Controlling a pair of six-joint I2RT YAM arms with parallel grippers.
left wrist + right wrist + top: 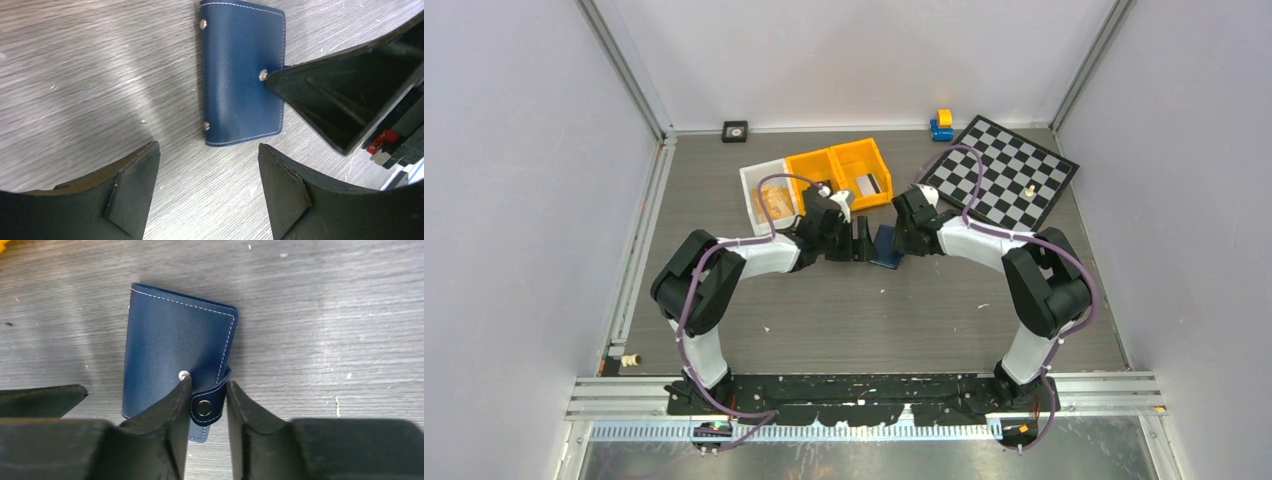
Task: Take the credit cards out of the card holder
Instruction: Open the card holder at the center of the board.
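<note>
The navy card holder (886,248) lies folded shut on the grey table between my two grippers. It also shows in the left wrist view (243,75) and the right wrist view (172,340). Its snap tab (205,407) is unsnapped and lifted off the stud. My right gripper (205,390) is shut on that tab, one finger on each side; in the top view the gripper (902,240) is at the holder's right edge. My left gripper (207,170) is open and empty just short of the holder, at its left in the top view (861,240). No credit cards show at the holder.
Two orange bins (839,170) and a white bin (769,195) stand just behind the grippers; one orange bin holds a card with a dark stripe. A checkerboard (1004,172) lies at the back right, with a blue and yellow toy (941,124) beside it.
</note>
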